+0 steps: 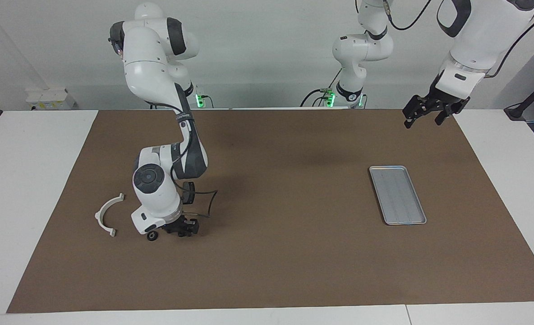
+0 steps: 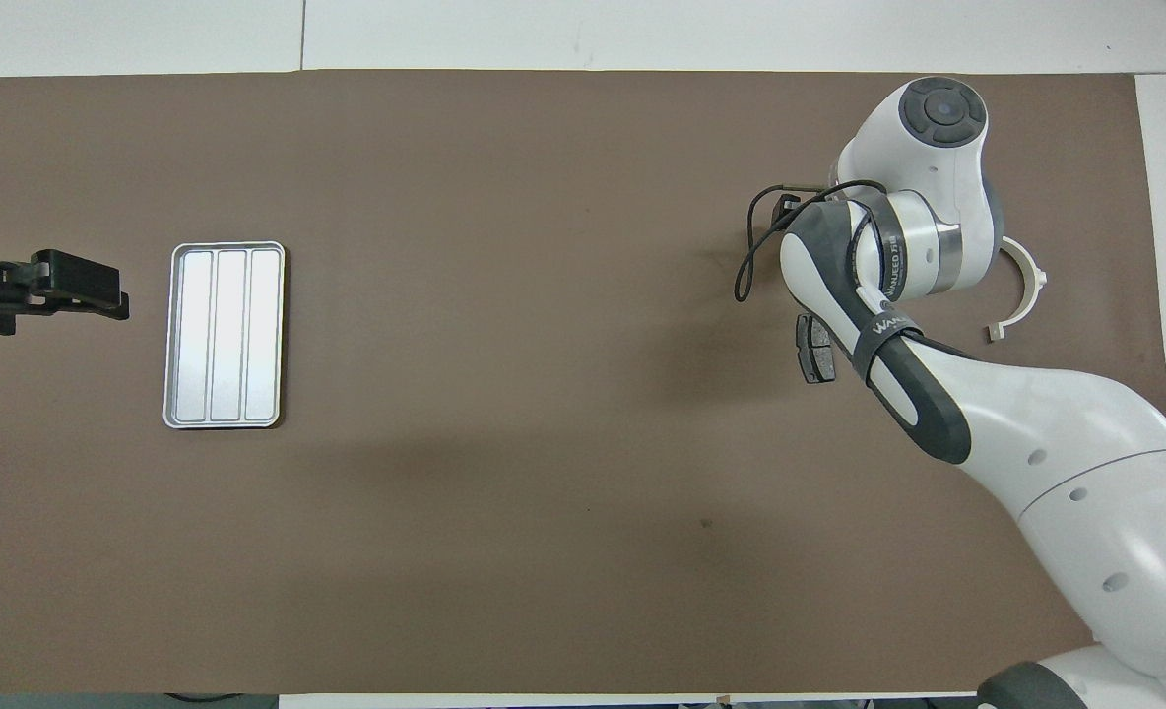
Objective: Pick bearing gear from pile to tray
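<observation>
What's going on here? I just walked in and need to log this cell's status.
The right arm has its end effector down at the pile, among small dark parts beside a white curved bracket; whether it holds anything can't be told. The silver tray at the left arm's end holds nothing. The left arm waits, its end effector open in the air.

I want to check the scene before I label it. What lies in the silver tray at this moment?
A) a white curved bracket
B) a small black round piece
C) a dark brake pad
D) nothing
D: in both views the tray shows only its bare ridged floor, while the white curved bracket and the dark brake pad lie on the mat near the right claw.
</observation>
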### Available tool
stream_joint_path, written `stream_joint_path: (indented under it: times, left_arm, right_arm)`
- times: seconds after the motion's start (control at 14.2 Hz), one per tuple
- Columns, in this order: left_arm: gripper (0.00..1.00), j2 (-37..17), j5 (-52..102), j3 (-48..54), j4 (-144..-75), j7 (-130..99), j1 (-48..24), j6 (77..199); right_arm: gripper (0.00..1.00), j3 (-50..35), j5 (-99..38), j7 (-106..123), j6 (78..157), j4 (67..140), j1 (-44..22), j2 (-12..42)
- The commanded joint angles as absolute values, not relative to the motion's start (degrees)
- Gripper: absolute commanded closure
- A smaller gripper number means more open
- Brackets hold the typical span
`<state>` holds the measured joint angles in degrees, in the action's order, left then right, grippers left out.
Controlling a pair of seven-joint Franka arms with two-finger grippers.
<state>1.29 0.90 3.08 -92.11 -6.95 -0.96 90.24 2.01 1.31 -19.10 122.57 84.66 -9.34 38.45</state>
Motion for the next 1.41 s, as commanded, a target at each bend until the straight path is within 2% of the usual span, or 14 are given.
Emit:
stream_joint_path:
  times: [0.0,0.14,0.35,0.49,0.7,0.84,0.91,1.34]
  left_arm:
    - [0.0,2.11,0.26,3.25,-93.08,-6.77,-0.62,90.18]
    - [0.0,2.11,0.26,3.25,-93.08,-6.77,-0.62,90.18]
    - [0.0,2.11,0.26,3.25,-93.08,-6.77,-0.62,90.18]
    - [0.0,2.11,0.26,3.25,-93.08,-6.77,-0.62,90.18]
    - [0.0,2.11,0.26,3.34,-93.08,-6.77,-0.62,90.18]
    - [0.0,2.11,0.26,3.34,-93.08,-6.77,-0.62,90.18]
    - [0.0,2.11,0.26,3.25,-93.08,-6.77,-0.62,90.18]
    - [0.0,2.11,0.26,3.25,-93.08,-6.77,-0.62,90.18]
  right_arm:
    - [0.36,1.58,1.32,-20.3,122.34,85.34,-8.96,38.15]
    - [0.46,1.5,0.97,-20.56,122.69,85.25,-8.88,38.14]
    - [0.47,1.58,-0.88,-20.74,122.96,85.17,-8.96,38.14]
    - [0.52,1.58,-0.88,-20.83,123.22,85.17,-8.96,38.23]
    - [0.72,1.5,-0.88,-20.83,123.49,85.17,-8.79,38.23]
    - [0.96,1.58,-0.79,-20.83,123.49,85.17,-8.7,38.23]
    - [1.0,1.58,-0.79,-20.83,123.49,85.17,-8.61,38.23]
    - [1.0,1.58,0.08,-20.74,122.35,84.64,-8.7,38.06]
